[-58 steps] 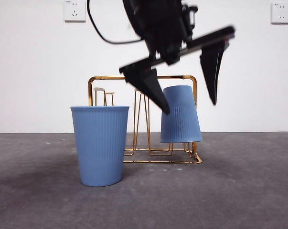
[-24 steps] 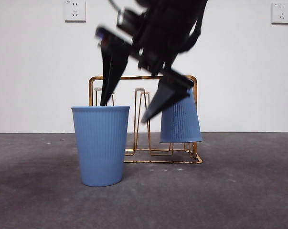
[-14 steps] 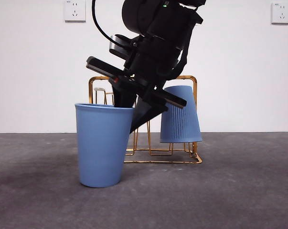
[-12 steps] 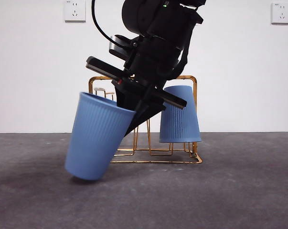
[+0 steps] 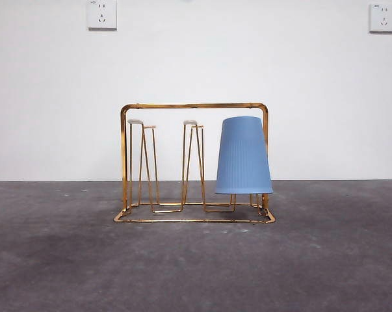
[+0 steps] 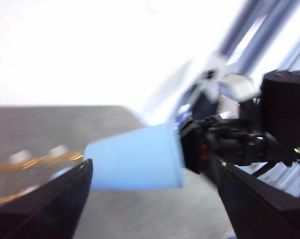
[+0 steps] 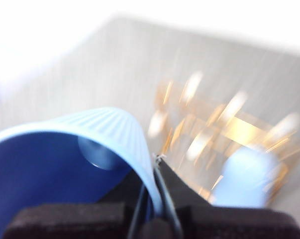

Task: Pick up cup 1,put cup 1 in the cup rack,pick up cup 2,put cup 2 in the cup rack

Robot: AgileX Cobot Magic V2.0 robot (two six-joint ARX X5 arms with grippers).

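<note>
Right hand (image 7: 152, 199) clamped; left hand (image 6: 154, 199) spread.

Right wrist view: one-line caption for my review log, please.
Right gripper jaws pinch the rim of a ribbed light-blue plastic cup, lifted above the blurred gold wire cup rack holding another blue cup.

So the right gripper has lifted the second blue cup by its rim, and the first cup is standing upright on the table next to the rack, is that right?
Not quite. The first cup isn't standing beside the cup rack; the front view shows it upside down on the rack, over a prong at one end. The rest holds: the right wrist view shows the right gripper pinching the rim of the second cup, which is off the table.
</note>
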